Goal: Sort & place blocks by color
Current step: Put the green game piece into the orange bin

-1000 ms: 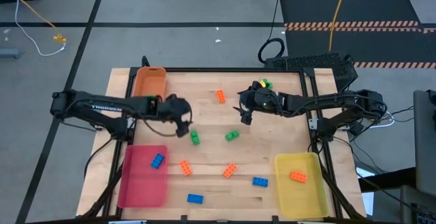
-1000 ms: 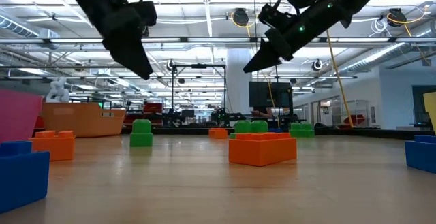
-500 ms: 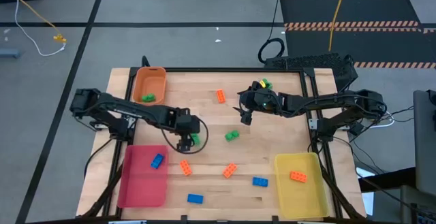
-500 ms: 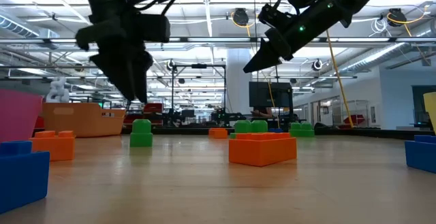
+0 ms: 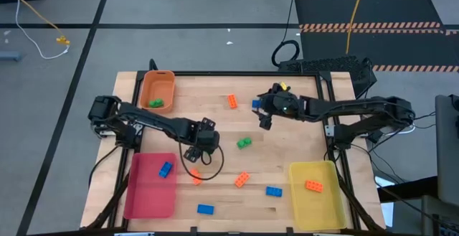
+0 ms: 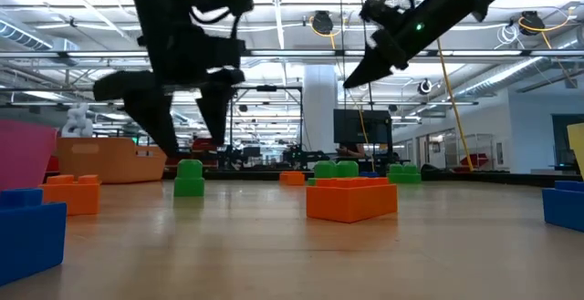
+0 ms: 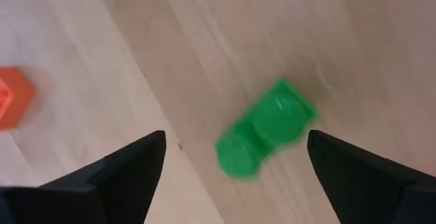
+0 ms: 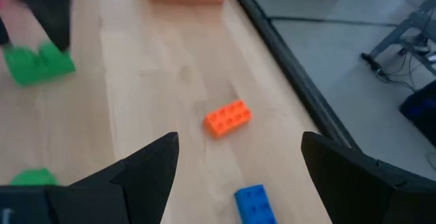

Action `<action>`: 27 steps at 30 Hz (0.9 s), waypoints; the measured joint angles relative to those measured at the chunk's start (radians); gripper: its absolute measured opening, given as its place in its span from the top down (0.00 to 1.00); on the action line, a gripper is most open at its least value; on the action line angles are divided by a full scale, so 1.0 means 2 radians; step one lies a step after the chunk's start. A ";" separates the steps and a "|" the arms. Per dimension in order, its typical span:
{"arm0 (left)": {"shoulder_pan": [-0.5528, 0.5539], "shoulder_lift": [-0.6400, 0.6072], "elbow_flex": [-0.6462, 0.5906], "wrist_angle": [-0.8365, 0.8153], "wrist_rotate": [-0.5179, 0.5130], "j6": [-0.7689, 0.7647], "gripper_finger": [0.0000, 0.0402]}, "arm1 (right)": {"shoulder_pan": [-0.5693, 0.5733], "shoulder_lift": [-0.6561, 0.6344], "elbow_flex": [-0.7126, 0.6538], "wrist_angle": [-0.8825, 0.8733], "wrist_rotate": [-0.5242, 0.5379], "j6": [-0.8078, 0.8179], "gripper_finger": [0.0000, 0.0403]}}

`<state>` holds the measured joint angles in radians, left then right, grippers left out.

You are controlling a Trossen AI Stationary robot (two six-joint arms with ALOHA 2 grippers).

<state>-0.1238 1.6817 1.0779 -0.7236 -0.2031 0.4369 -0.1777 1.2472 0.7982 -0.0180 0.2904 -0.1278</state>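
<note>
Table [image 5: 301, 132]: left hand [image 5: 197, 152] over green block [image 7: 264, 130].

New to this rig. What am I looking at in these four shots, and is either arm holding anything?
Two dark robot arms work at a wooden table. One shot is from overhead, one from table height, and one from each wrist, looking past that arm's fingers. Small toy bricks lie scattered among three trays: orange tray, pink tray, yellow tray. The left gripper is open, poised right over a green brick at mid-table and not holding it. The right gripper hovers open above the table's far side, empty; its wrist view shows an orange brick and a blue brick below.
</note>
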 joint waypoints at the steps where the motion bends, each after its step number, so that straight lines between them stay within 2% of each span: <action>1: 0.000 0.003 0.000 -0.002 0.000 0.004 0.10 | 0.000 -0.009 0.000 0.000 -0.001 0.003 0.24; 6: 0.001 0.028 0.000 -0.001 0.000 0.031 0.14 | 0.003 -0.050 -0.001 -0.016 -0.002 0.019 0.24; 11: 0.001 0.047 -0.001 -0.019 -0.004 0.047 0.21 | 0.006 -0.081 -0.031 -0.006 -0.003 0.027 0.24; 16: 0.001 0.049 -0.001 0.002 -0.004 0.052 0.27 | 0.007 -0.107 -0.049 -0.001 -0.002 0.032 0.24; 27: 0.001 0.050 0.000 0.022 -0.002 0.051 0.39 | 0.007 -0.126 -0.050 0.000 -0.002 0.041 0.24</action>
<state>-0.1211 1.7809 1.0771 -0.6788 -0.2066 0.5382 -0.1646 0.9960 0.6983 -0.0189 0.2863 -0.0467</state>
